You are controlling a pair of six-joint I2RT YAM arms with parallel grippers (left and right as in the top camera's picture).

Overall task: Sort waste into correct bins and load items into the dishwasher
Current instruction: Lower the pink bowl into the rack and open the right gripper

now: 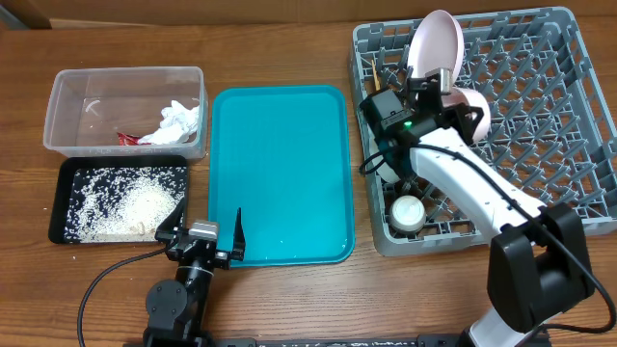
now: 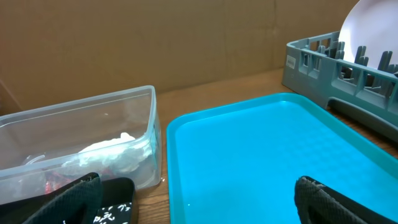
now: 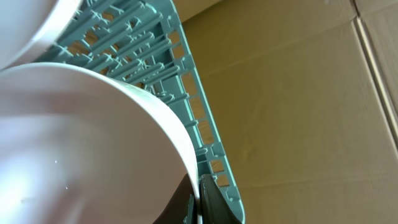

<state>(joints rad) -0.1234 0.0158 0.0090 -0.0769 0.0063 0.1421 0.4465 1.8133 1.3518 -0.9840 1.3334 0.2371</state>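
My right gripper [image 1: 441, 79] is shut on the rim of a pinkish-white plate [image 1: 434, 40], which it holds upright over the left-middle part of the grey dish rack [image 1: 578, 116]. In the right wrist view the plate [image 3: 81, 143] fills the left side, and the gripper [image 3: 200, 199] pinches its edge. A second pale round dish [image 1: 477, 114] stands behind it. A white cup [image 1: 406, 212] stands at the rack's near left corner. Thin chopsticks [image 1: 374, 69] lean at its far left. My left gripper [image 1: 207, 236] [image 2: 199, 199] is open and empty.
The teal serving tray [image 1: 280, 173] lies between the bins and the rack. The clear tub [image 1: 72, 106] holds a white napkin [image 1: 178, 118] and a red wrapper [image 1: 127, 138]. In front of it, the black tray [image 1: 67, 183] holds rice grains [image 1: 130, 207]. A cardboard wall stands behind.
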